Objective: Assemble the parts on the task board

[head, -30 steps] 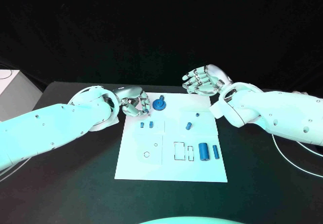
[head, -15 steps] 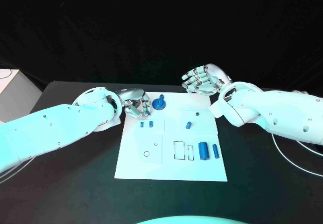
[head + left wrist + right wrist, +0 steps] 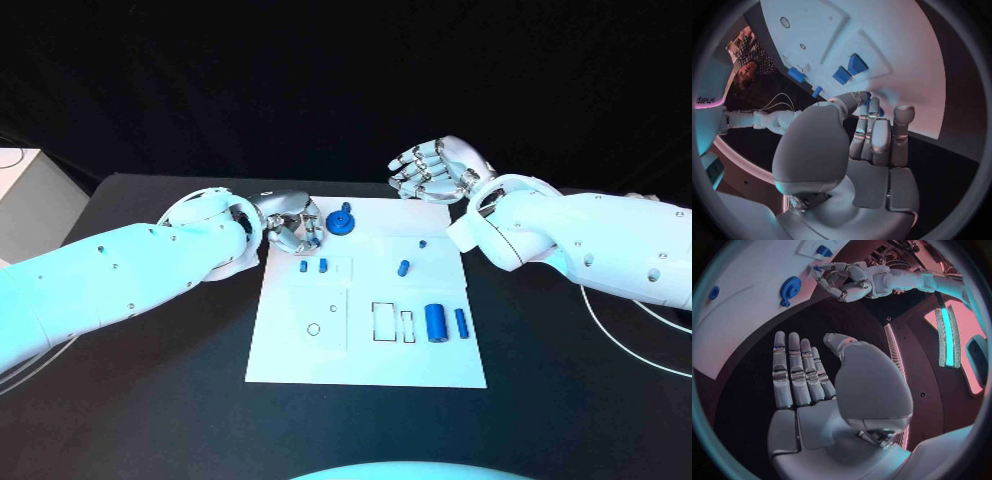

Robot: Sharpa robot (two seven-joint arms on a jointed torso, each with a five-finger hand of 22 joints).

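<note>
Hovering at the task board's far-left corner, the left hand has been drawn nearer the blue gear, fingers curled together on a small blue part. The right hand, spread and empty, is unmoved. One part appears grasped.

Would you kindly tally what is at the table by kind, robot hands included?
Task board: 1
Blue gear-shaped part: 1
Other blue parts: 7
Hands, the left hand and the right hand: 2
Total: 11
</note>
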